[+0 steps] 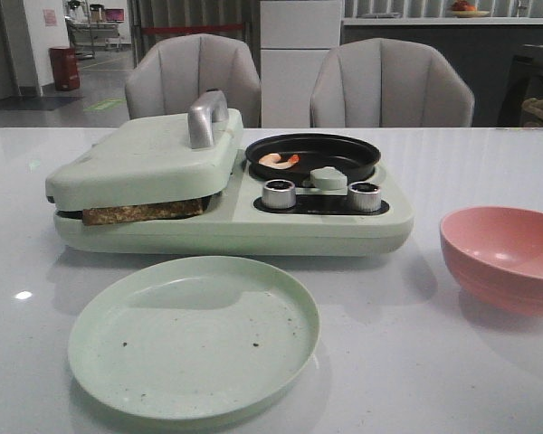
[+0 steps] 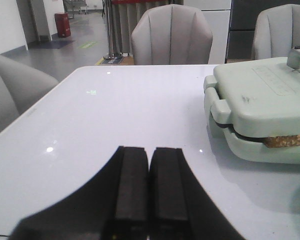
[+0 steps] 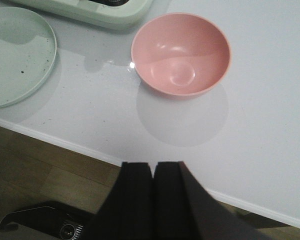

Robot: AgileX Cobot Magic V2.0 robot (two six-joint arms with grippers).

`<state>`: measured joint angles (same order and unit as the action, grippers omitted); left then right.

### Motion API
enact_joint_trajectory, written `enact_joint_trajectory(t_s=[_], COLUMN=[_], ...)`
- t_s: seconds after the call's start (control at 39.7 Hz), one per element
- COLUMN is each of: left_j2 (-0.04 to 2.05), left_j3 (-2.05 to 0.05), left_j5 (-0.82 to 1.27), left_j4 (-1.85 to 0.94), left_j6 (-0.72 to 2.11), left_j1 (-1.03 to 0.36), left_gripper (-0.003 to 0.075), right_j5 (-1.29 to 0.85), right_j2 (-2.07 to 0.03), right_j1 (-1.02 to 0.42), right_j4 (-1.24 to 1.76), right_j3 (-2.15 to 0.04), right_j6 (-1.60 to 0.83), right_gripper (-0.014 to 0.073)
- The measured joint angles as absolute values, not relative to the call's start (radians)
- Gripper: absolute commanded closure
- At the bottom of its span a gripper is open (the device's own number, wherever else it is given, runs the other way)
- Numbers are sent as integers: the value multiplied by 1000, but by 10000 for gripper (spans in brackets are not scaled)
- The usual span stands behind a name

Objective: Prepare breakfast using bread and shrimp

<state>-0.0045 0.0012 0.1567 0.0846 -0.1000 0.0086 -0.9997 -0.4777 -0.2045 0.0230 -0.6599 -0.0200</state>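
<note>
Bread (image 1: 143, 213) lies pressed inside the shut sandwich maker (image 1: 208, 194), only a brown edge showing at its front; it is likely light, soft and crumbly, so the lid handle (image 1: 205, 117) must be lifted first and the slice taken by its crust. The shrimp (image 1: 278, 160), small, slick and springy, sits in the maker's black pan (image 1: 312, 155). Both pincers, left (image 2: 149, 187) and right (image 3: 154, 192), are pressed closed and empty, well apart from the maker.

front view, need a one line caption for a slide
Bread pressed under the closed sandwich maker lid, shrimp in the side pan, empty green plate and pink bowl in front.
</note>
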Motion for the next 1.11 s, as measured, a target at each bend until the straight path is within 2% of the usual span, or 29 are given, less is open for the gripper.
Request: enact_joint_trajectory(t_s=[0.3,1.11], left_j2=[-5,-5], left_j3=[1,1], left_j5=[90,14], left_j4=[93,93], left_j6=[-143,-109], left_j1=[-51,-52], left_gripper=[619,619], right_j5=[-999,-999], right_j2=[-478,-478], right_j1=[-204,-204], right_j4=[23,23], right_j3=[-660,-660], right_j6=[-20,-20], right_gripper=[552,553])
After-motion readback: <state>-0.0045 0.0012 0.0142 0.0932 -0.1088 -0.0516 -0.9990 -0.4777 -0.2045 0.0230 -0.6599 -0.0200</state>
